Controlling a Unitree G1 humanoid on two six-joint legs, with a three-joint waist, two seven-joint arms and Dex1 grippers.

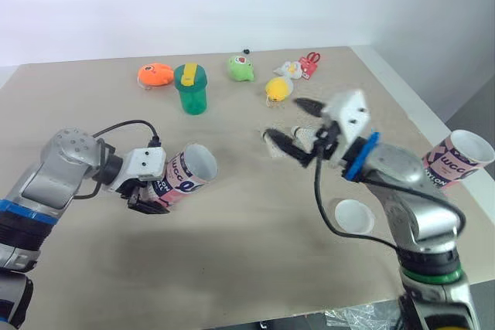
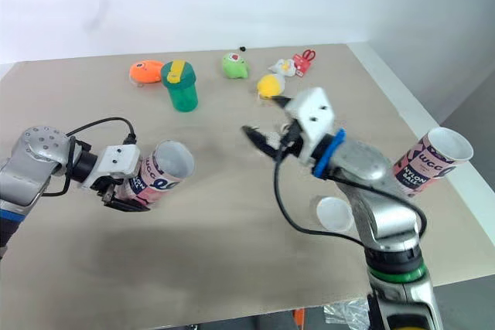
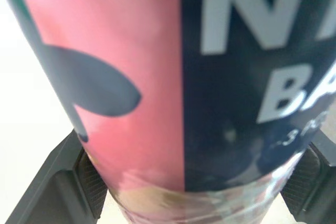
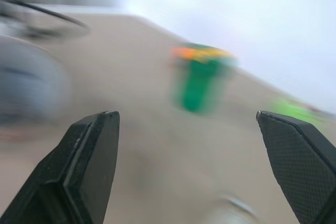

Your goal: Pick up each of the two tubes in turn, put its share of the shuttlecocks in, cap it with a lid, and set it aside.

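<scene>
Early days, I judge: my left gripper (image 1: 153,192) clamps one uncapped tube (image 1: 186,174) tilted over the table (image 1: 232,268), my right gripper (image 1: 285,120) gapes wide and empty, the other tube (image 1: 458,158) sits open by the right edge, and a lid (image 1: 353,216) lies loose.

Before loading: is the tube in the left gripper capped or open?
Open. The tube in the left gripper shows a bare, lidless mouth.

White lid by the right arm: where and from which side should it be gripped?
Probably across its rim, from straight above. The white lid lies flat on the table, a low round disc with little side wall to catch, so the jaws would close on opposite edges. The open right gripper is nearest.
</scene>
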